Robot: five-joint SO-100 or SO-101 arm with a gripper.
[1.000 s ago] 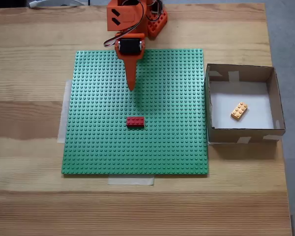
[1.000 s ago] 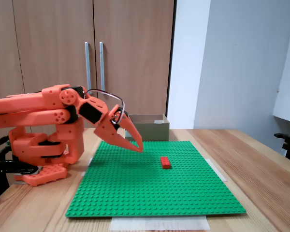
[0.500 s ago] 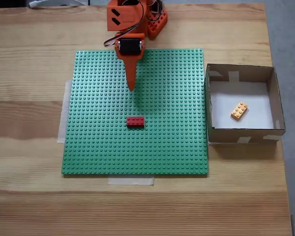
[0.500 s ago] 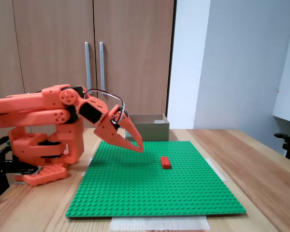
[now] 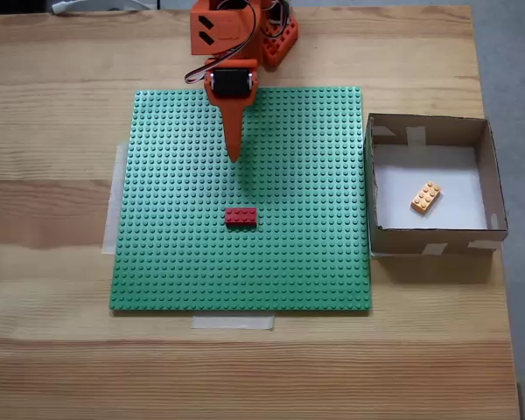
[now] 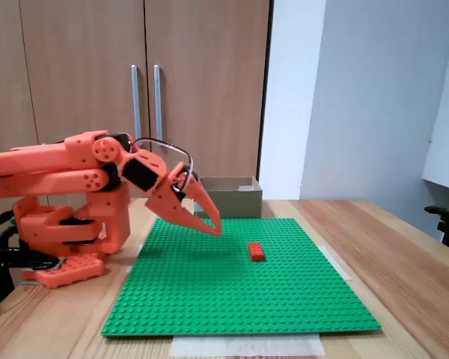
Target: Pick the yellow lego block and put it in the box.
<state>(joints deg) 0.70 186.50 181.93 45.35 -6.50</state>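
Gripper (image 5: 234, 156) of the orange arm, jaws closed to a point and empty, poised above the green studded baseplate (image 5: 175, 262), tips angled down in the side fixed view (image 6: 215, 229). Red brick (image 5: 241, 216) seated on the baseplate in front of the tips, apart from them. Cardboard box (image 5: 437, 238) on the wooden worktop (image 5: 52, 350) just beside the baseplate's right edge, holding the yellow lego block (image 5: 425, 197) lying diagonally on its white floor.
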